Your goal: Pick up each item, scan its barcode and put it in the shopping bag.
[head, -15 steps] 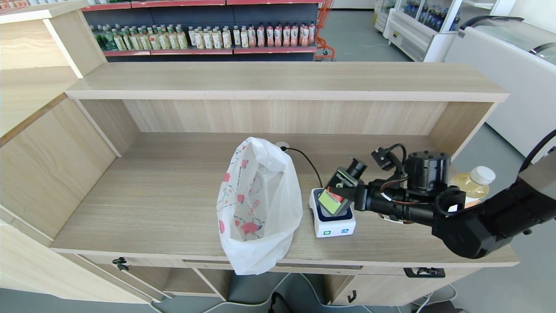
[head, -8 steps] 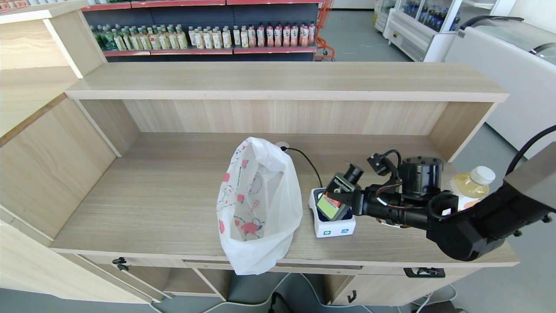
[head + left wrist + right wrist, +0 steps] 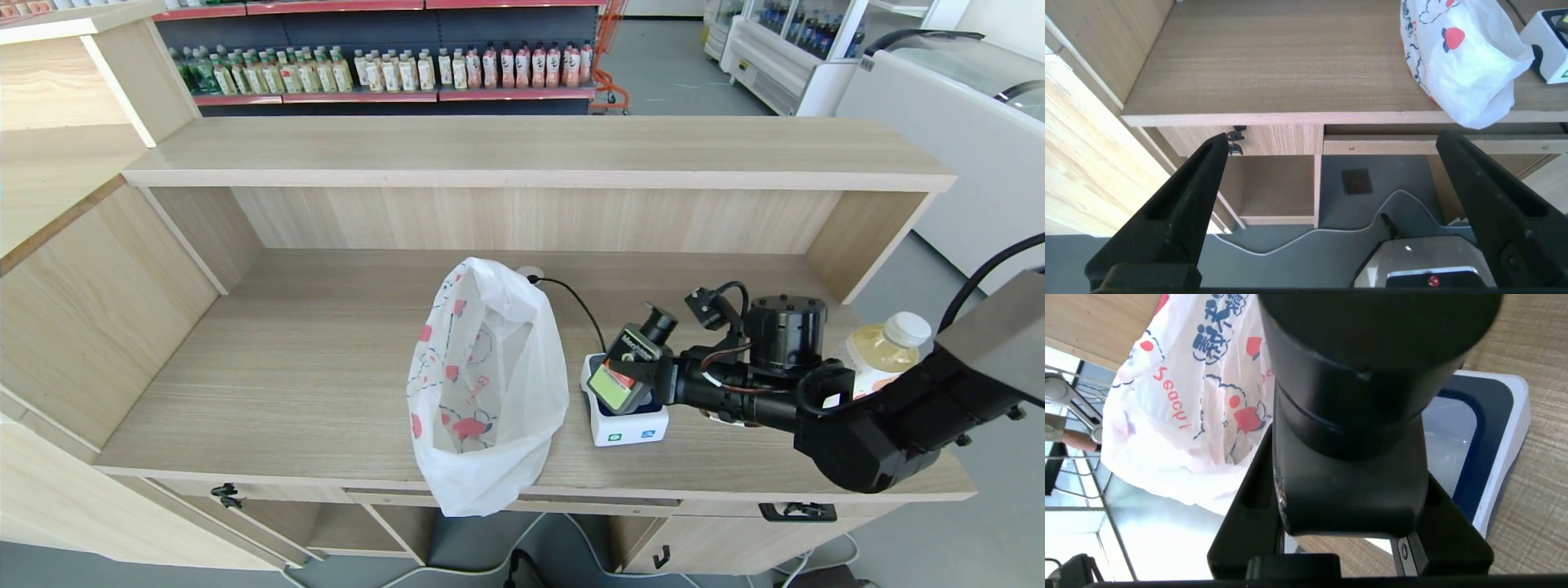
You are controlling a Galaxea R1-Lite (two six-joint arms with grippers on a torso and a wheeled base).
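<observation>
Two claws: right claw (image 3: 635,367), in head view, grips a bottle (image 3: 609,382) over the scanner (image 3: 629,429) beside the shopping bag (image 3: 482,384); left claw (image 3: 1333,144), in left wrist view, gapes wide.

Counter (image 3: 326,367): bag (image 3: 482,384), scanner (image 3: 624,429), bottle (image 3: 886,343)

Matte black right arm (image 3: 865,433), cylindrical joints, looped black cables (image 3: 816,377) — grey boxy upper link (image 3: 1000,327).
</observation>
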